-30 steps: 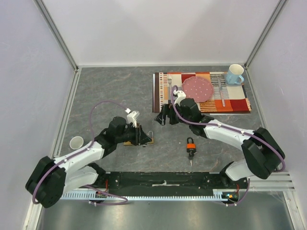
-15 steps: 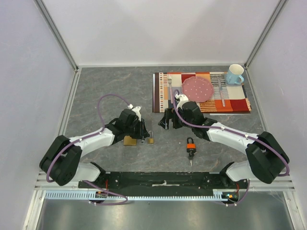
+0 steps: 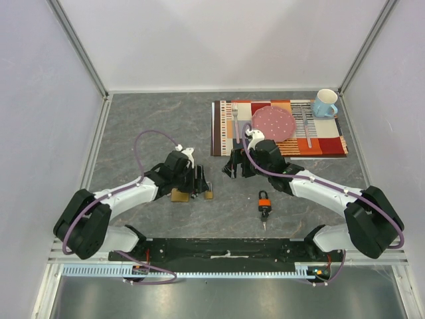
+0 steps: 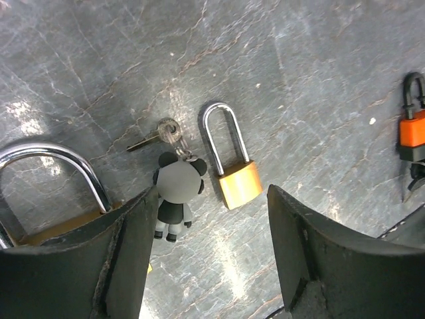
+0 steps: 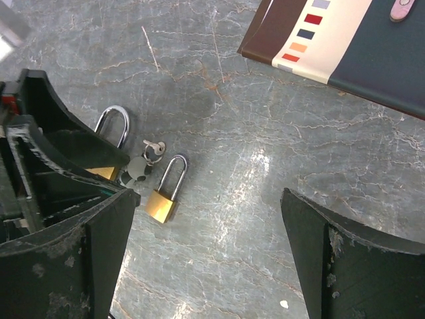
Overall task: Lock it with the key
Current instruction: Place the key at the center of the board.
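Panda charm (image 4: 175, 191) beside small padlock (image 4: 240, 185)

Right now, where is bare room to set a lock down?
Free: the far left of the table, between left wall and placemat; the strip between small brass lock and orange lock. Crowded: under the left gripper, by big lock and key.

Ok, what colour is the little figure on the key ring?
The figure is grey with black patches, panda-like; left wrist view shows it best.

Left arm (image 3: 125, 199) and right arm (image 3: 319, 189): white shells, black joints, purple cables (image 3: 137, 149) looped along them, pretty scuffed black fingers (image 5: 345, 266).
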Action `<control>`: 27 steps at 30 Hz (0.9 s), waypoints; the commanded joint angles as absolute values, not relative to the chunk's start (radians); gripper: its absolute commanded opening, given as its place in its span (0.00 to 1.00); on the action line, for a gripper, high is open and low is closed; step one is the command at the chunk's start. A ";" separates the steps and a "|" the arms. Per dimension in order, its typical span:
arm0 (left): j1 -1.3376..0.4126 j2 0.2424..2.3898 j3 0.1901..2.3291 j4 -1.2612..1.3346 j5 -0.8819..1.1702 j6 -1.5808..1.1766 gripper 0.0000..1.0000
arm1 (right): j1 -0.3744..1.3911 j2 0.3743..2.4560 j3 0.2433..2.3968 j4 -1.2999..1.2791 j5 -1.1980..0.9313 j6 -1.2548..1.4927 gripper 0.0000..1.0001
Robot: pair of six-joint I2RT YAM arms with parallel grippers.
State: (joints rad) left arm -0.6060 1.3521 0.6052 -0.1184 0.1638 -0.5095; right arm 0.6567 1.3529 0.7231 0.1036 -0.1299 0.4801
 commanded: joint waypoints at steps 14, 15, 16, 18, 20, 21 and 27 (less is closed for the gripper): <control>-0.606 1.175 0.617 -0.104 0.172 -0.508 0.72 | 0.627 1.332 0.710 0.069 -0.121 0.453 0.98; -0.606 1.178 0.618 -0.100 0.189 -0.523 0.72 | 0.623 1.327 0.701 0.057 -0.118 0.449 0.98; -0.609 1.181 0.621 -0.095 0.199 -0.532 0.72 | 0.611 1.324 0.695 0.051 -0.120 0.449 0.98; -0.620 1.200 0.632 -0.081 0.216 -0.552 0.72 | 0.598 1.312 0.677 0.040 -0.120 0.446 0.98; -0.655 1.227 0.647 -0.068 0.204 -0.560 0.72 | 0.574 1.296 0.664 0.022 -0.121 0.443 0.98; -0.684 1.241 0.653 -0.066 0.201 -0.567 0.72 | 0.565 1.292 0.654 0.003 -0.123 0.443 0.98; -0.808 1.363 0.738 -0.051 0.183 -0.586 0.72 | 0.483 1.241 0.600 -0.165 -0.107 0.440 0.98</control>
